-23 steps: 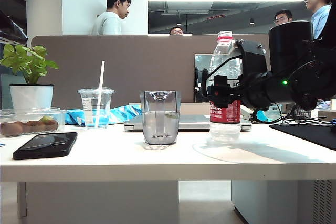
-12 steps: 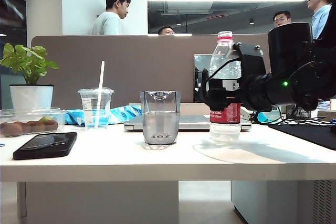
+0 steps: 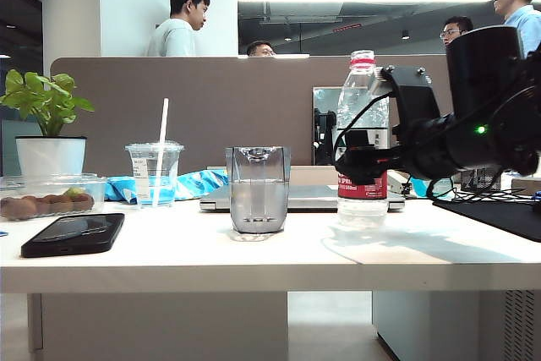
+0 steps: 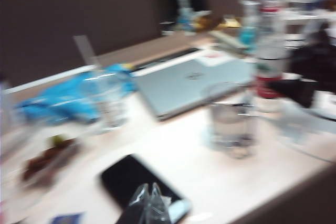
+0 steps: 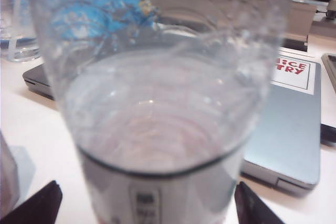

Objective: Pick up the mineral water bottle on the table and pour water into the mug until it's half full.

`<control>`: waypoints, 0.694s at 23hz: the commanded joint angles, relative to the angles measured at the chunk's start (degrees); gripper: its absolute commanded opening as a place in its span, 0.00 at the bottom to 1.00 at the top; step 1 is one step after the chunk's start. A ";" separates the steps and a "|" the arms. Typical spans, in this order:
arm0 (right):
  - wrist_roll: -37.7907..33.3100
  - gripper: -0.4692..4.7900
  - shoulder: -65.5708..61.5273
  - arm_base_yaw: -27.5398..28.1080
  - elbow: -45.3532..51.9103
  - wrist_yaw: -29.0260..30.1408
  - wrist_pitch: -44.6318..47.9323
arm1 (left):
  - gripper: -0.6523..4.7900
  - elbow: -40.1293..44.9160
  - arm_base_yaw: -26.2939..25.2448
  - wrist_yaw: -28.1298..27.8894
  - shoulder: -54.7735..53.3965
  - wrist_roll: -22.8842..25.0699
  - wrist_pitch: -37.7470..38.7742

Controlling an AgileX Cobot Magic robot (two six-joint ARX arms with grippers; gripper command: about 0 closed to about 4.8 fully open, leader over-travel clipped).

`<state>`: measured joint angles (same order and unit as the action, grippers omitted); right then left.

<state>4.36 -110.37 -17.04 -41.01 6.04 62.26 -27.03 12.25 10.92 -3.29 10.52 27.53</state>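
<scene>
The mineral water bottle [image 3: 362,99] stands upright on the white table [image 3: 254,268], right of centre. My right gripper [image 3: 353,158] is open at its red label, one finger on each side. In the right wrist view the bottle [image 5: 157,103] fills the picture, and both dark fingertips [image 5: 31,205] stand off from its sides. The clear faceted mug [image 3: 258,188] stands left of the bottle with water about halfway up. My left gripper [image 4: 149,198] shows only in the blurred left wrist view, shut, above a black phone [image 4: 136,182], well away from the mug [image 4: 231,127].
A plastic cup with a straw [image 3: 154,173], a blue bag [image 3: 194,182] and a closed laptop [image 3: 304,199] lie behind the mug. The phone [image 3: 72,234], a fruit container [image 3: 42,196] and a potted plant [image 3: 49,137] are at the left. A black mat [image 3: 499,213] lies at the right.
My right gripper has let go of the bottle and its arm has drawn back a little to the right. The bottle and mug have stayed in place.
</scene>
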 commanded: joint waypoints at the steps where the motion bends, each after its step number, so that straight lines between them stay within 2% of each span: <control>1: 0.22 1.00 3.41 -0.13 2.23 -0.20 0.92 | 0.11 -0.42 -0.07 -9.73 2.86 -0.28 1.14; 6: 0.15 1.00 11.17 -0.15 9.27 -2.60 0.52 | 0.11 -1.22 -0.15 -16.57 2.84 -0.50 2.19; 9: 0.13 1.00 15.15 -0.17 13.05 -2.71 0.57 | 0.11 -0.11 -0.15 -16.02 2.84 -1.20 2.14; 11: 0.11 1.00 17.68 -0.22 15.21 -2.73 0.61 | 0.11 1.18 -0.13 -13.49 2.84 -1.57 2.05; 14: 0.11 0.88 22.49 -0.24 18.56 -2.67 0.57 | 0.11 3.32 -0.13 -8.04 2.84 -1.57 1.92; 16: 0.11 0.70 26.25 -0.24 20.72 -2.64 0.63 | 0.11 4.59 -0.13 -7.02 2.84 -1.51 1.05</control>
<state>4.36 -86.04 -17.21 -21.06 3.46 61.80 -22.92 12.23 2.28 -0.40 9.19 29.89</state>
